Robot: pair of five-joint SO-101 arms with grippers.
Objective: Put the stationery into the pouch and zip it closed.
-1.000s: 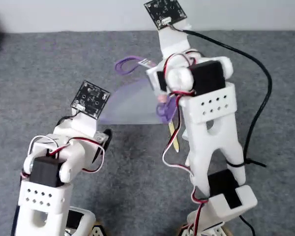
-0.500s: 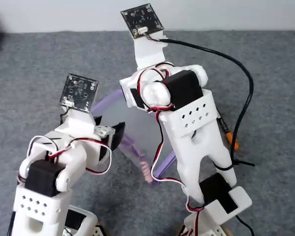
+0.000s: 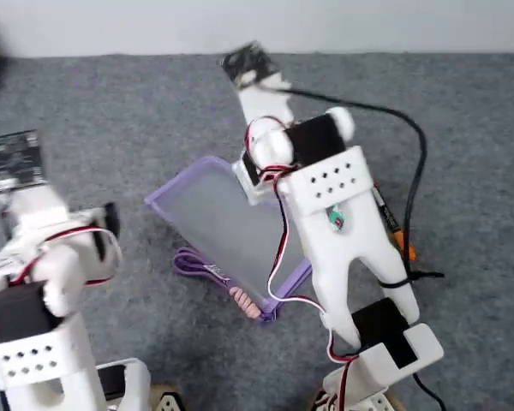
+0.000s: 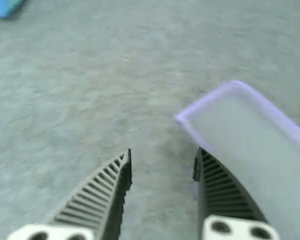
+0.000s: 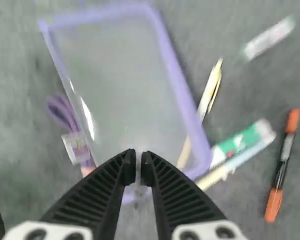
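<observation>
Two arms flank the pouch point(image 3: 214, 223), which lies flat on the grey mat point(image 3: 111, 103). It is clear with a purple rim, its strap point(image 3: 193, 261) looped on the mat beside it. Half a second ago it stood bowed between the arms; a second ago it was up off the mat. The left arm, then close against the pouch's edge, has swung well away to the left. Its gripper point(image 4: 162, 155) hangs part open over bare mat, one finger just beside a pouch corner. The right arm has stayed over the pouch's right side. The right gripper point(image 5: 137, 154) is nipped to a sliver above the pouch, near its edge. Beyond that side lie an orange marker point(image 5: 280, 175), a green-and-white tube point(image 5: 242, 145) and a pale stick point(image 5: 210, 92), all outside the pouch. In the high view the marker lies just past the right arm.
</observation>
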